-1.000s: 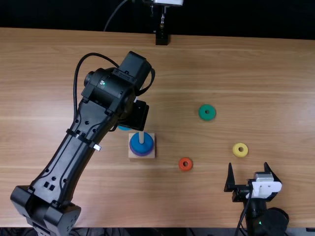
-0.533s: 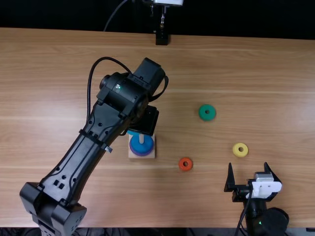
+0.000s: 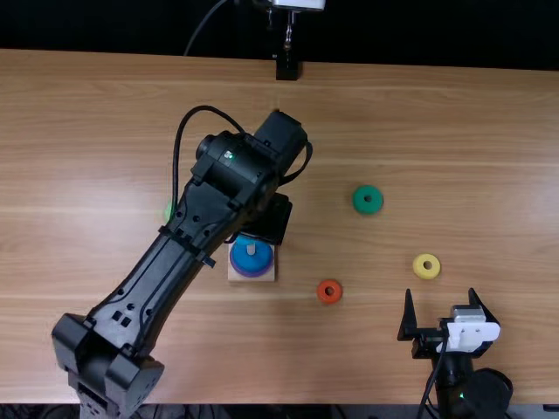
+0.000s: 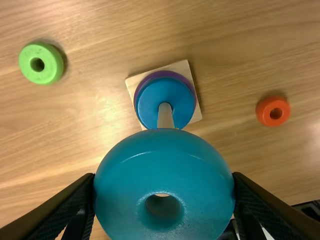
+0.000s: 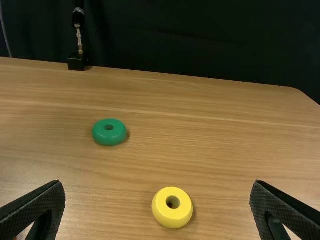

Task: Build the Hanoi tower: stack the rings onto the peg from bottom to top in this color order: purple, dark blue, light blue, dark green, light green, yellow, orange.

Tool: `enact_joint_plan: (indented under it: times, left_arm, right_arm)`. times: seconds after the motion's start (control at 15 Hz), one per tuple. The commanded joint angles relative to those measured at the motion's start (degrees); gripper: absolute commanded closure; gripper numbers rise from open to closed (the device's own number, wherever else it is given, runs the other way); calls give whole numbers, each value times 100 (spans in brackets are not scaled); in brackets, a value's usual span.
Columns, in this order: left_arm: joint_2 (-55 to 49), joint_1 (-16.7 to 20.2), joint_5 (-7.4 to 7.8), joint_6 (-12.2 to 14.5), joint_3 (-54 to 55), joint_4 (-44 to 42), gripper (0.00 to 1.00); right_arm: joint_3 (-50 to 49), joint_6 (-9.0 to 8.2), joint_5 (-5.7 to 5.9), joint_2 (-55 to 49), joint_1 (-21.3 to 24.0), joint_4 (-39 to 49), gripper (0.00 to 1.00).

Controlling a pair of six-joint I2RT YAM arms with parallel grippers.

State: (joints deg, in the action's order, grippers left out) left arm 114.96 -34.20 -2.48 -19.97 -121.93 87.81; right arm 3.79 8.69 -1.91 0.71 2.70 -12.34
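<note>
In the top view my left gripper [image 3: 266,218] hangs just beyond the peg base [image 3: 265,276], its fingertips hidden by its own housing. The left wrist view has my left gripper [image 4: 164,187] shut on the light blue ring [image 4: 127,175], held above the table beside the peg [image 4: 165,116]. Around the peg lie the dark blue ring [image 4: 150,102] and, under it, the purple ring [image 4: 162,74]. Right gripper [image 3: 444,305] stands open near the front edge; in the right wrist view, right gripper [image 5: 157,200] has nothing between its fingers.
Loose on the table [image 3: 454,131] lie the dark green ring [image 3: 356,200], yellow ring [image 3: 417,267] and orange ring [image 3: 320,291]. The light green ring [image 4: 34,75] lies left of the base, partly behind the left arm in the top view. A black stand [image 3: 286,68] is at the far edge.
My left gripper has moved right and slightly nearer, bringing the light blue ring closer to the peg. The light green ring has come into sight behind the left arm. The right arm has kept still.
</note>
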Motion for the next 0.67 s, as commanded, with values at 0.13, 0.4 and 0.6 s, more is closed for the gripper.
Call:
enact_joint_plan:
  times: [0.13,0.4,0.6]
  left_arm:
    - [150,-79,27,-102,-173,5,100]
    - [150,-70,58,-60,-129,-48,32]
    - [106,-35,69,-60,187,26,0]
  right_arm:
    - [-291,-4,-62,-71,46,-428,0]
    - [-291,-4,-62,-71,46,-428,0]
    - [-291,-4,-62,-71,46,-428,0]
